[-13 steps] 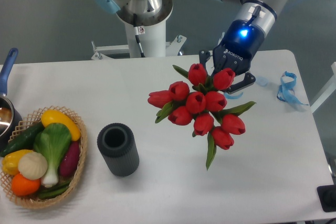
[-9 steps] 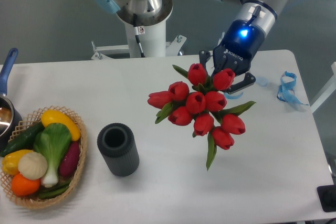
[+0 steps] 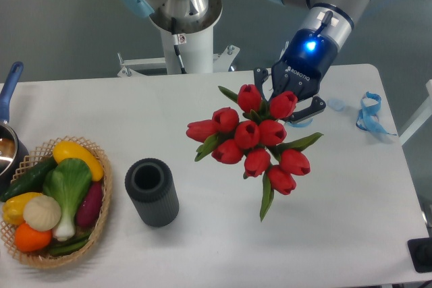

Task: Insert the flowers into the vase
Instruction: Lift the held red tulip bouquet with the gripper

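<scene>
Nearest the camera, at the left front of the table, sits a wicker basket filled with vegetables, among them a leafy green one with a white stalk. Just to its right stands the vase, upright, its dark round mouth open and empty.

Farther back and to the right, well apart from the vase, the flowers hang above the tabletop: a bunch of red tulip buds with green leaves, the heads tipped toward the camera and a long leaf trailing down. Behind the bunch the gripper is closed on what must be the stems, though the buds hide the contact itself; its black fingers show on either side of the topmost blooms. A blue ribbon lies on the table to the right, and the arm's base stands at the far edge.

The step in hand looks like carrying the bunch toward the vase; insertion has not begun. The next move likely calls for travelling left and toward the front until the stems sit over the mouth, turning the bunch so the stems point down, then lowering. Since the bunch is wider than the opening, the stem ends need careful centring to avoid knocking the vase over.
</scene>
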Available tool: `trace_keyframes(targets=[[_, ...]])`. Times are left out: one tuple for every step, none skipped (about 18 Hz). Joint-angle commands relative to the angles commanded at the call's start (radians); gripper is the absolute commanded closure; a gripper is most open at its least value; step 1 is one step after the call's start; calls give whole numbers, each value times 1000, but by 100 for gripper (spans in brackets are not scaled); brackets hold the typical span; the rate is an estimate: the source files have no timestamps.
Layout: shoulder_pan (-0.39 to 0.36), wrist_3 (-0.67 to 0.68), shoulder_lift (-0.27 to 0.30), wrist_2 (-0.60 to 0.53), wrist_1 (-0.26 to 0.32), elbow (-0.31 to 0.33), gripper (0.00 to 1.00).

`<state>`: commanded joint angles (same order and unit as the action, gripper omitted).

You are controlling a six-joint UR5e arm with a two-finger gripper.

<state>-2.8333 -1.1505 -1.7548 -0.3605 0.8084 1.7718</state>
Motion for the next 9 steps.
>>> trace_keyframes(targets=[[9,0,-8,2,0,-6,94],[23,-2,-14,3,-3,-11,94],[37,-2,-15,11,-11,-17,94],[43,0,-26,27,-18,-17,94],[46,-2,-29,50,-28,-17,94],[52,-3,-34,70,-32,-14,94],[69,-3,-38,84,-37,-12,94],[87,-11,-40,104,-37,-8,94],[97,-27,-40,142,-37,0,94]])
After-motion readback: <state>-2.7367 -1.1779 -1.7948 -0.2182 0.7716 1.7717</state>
